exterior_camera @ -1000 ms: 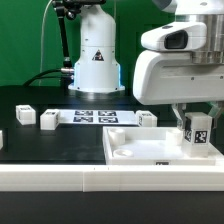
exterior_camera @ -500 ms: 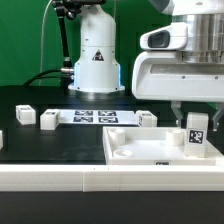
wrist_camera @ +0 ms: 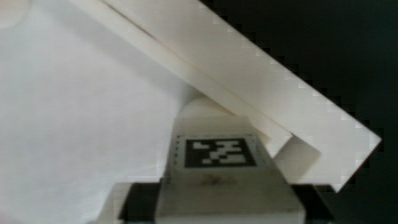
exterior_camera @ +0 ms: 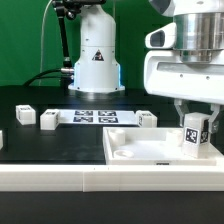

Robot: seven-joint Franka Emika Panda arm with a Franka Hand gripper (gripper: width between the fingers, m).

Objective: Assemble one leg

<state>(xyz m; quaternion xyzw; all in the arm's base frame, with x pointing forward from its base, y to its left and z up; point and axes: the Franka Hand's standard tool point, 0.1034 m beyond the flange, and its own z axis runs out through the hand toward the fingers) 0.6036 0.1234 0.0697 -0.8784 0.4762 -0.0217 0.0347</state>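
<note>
Since a second ago, I am swinging my wrist toward the exterior view's right while the leg [exterior_camera: 195,135] stays over the near right corner of the big white square piece [exterior_camera: 150,150]. I am holding the leg upright in my gripper [exterior_camera: 194,123], fingers pinching its upper part, tag facing the camera. The wrist view shows the tag [wrist_camera: 221,152] on the leg's face just ahead of my fingers [wrist_camera: 143,200], with the square piece's raised edge [wrist_camera: 214,60] running diagonally past it.

I judge that I am seating or turning the leg into the corner recess. To do this well, I am keeping the leg vertical and centred over the recess, pressing down gently and twisting without letting it slip between my fingers. Whether its base is already engaged is hidden from both views. Four other small white legs [exterior_camera: 24,114] [exterior_camera: 48,120] [exterior_camera: 147,119] and the marker board [exterior_camera: 95,117] are lying on the dark surface [exterior_camera: 40,145], well clear of my work.
</note>
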